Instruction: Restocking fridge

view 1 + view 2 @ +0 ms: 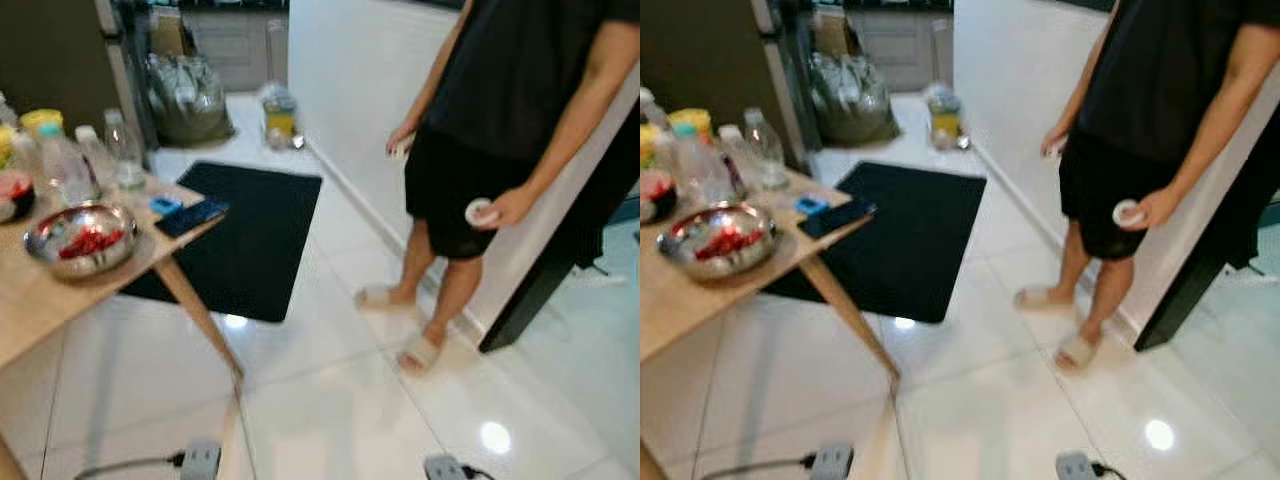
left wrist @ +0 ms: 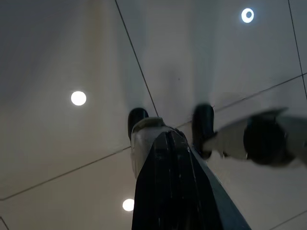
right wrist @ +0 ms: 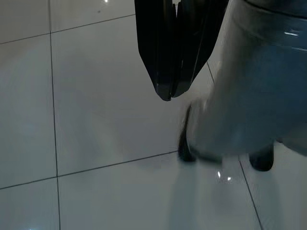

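A wooden table [image 1: 40, 300] stands at my left. On it are several clear plastic bottles [image 1: 65, 165], a yellow-lidded jar [image 1: 40, 120] and a steel bowl [image 1: 82, 238] with red food inside. A tall dark panel [image 1: 50, 55], maybe the fridge side, rises behind the table. My left gripper [image 2: 165, 136] hangs over the pale floor tiles, shut with nothing in it. Shut and bare too, my right gripper [image 3: 167, 93] hangs above the tiles. The head views are blurred.
A person [image 1: 520, 110] in black stands at the right by the white wall [image 1: 350, 80], a small white round thing [image 1: 481, 211] in one hand. A black mat [image 1: 250, 235] lies ahead. Bags [image 1: 185, 95] and a jar [image 1: 280, 118] sit beyond it. A phone [image 1: 192, 215] lies at the table's corner.
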Motion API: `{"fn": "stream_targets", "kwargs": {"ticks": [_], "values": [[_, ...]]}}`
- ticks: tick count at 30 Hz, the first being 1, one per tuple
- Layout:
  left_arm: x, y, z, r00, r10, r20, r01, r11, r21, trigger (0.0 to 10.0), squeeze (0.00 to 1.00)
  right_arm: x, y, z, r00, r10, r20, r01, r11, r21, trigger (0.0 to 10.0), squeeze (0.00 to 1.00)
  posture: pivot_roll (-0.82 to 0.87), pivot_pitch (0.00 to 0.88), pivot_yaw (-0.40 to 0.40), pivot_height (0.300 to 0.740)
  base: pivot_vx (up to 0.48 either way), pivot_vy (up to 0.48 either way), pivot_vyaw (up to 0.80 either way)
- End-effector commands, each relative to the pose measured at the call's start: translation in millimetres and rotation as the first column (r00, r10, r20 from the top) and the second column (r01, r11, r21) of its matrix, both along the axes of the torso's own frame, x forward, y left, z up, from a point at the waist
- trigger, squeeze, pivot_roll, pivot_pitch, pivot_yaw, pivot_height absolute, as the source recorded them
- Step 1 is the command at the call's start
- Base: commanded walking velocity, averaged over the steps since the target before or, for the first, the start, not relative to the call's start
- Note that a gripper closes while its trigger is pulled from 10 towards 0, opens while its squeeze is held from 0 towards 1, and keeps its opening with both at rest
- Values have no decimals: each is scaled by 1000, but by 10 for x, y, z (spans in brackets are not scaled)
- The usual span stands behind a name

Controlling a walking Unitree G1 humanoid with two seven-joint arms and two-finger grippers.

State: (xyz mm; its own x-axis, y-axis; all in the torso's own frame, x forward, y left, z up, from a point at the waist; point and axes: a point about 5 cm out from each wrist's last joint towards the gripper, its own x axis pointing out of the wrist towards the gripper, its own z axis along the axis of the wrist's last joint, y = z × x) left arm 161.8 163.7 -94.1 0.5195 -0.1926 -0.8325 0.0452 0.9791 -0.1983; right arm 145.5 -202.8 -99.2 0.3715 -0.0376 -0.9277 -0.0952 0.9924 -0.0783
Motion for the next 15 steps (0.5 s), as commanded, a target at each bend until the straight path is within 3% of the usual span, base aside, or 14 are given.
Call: {"fn": "stream_targets", "kwargs": {"ticks": [1, 15], "values": [[-28, -16, -15, 1000, -3, -17, 3, 1000, -2, 10000, 0, 5, -61, 12, 1000, -6, 3, 6, 1000, -15, 10000, 0, 27, 0, -25, 740, 292, 0, 0], [-8, -6, -7, 1000, -3, -14, 3, 1000, 0, 10000, 0, 17, -53, 15, 1000, -7, 5, 7, 1000, -12, 10000, 0, 24, 0, -22, 740, 285, 0, -685]]}}
